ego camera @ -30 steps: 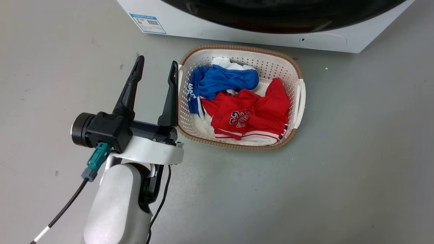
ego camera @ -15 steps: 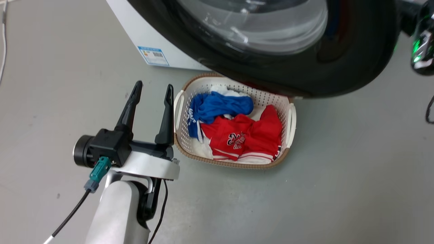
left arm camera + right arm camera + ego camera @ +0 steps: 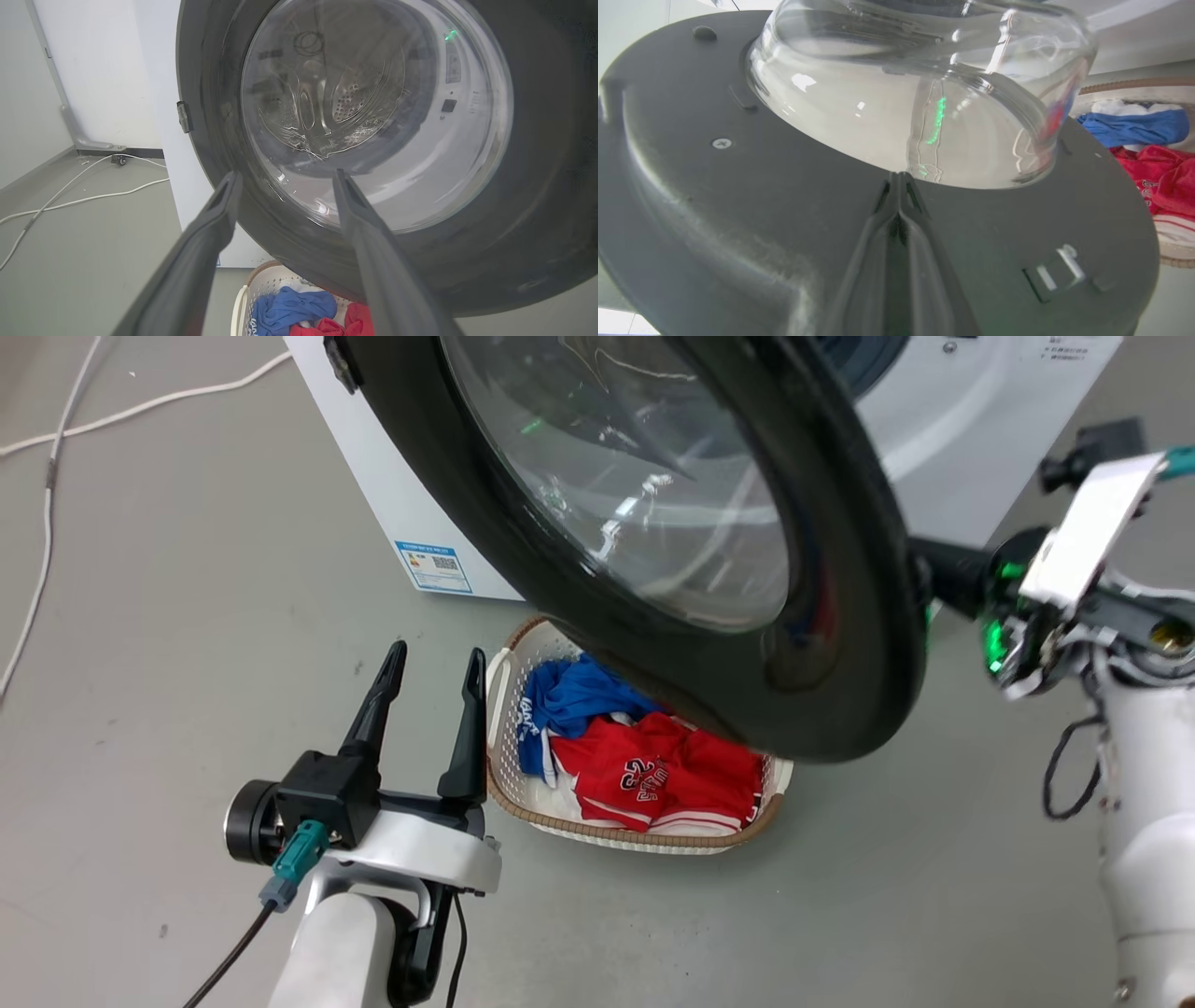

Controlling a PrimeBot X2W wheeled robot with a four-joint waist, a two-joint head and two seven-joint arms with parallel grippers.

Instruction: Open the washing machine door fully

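Note:
The washing machine door point(image 3: 840, 616), a big glossy black ring around a clear glass bowl point(image 3: 635, 495), stands swung out from the white machine point(image 3: 943, 457) and hangs over the laundry basket. My right arm point(image 3: 1074, 579) reaches in behind the door's right edge, which hides its fingers. In the right wrist view my right gripper point(image 3: 900, 179) is shut, its tips lying against the door's grey inner face point(image 3: 738, 196) just below the bowl point(image 3: 901, 107). My left gripper point(image 3: 439, 653) is open and empty, held higher than the basket, and points at the door's front point(image 3: 537, 210).
A white basket with a brown rim point(image 3: 635, 835) sits on the floor under the door, holding red point(image 3: 653, 775) and blue point(image 3: 569, 695) clothes. A white cable point(image 3: 56, 457) runs over the grey floor at the far left.
The door has swung outward from near the machine's front to well over the basket. The head view has tilted upward, bringing my right arm into it. My left gripper stays open.

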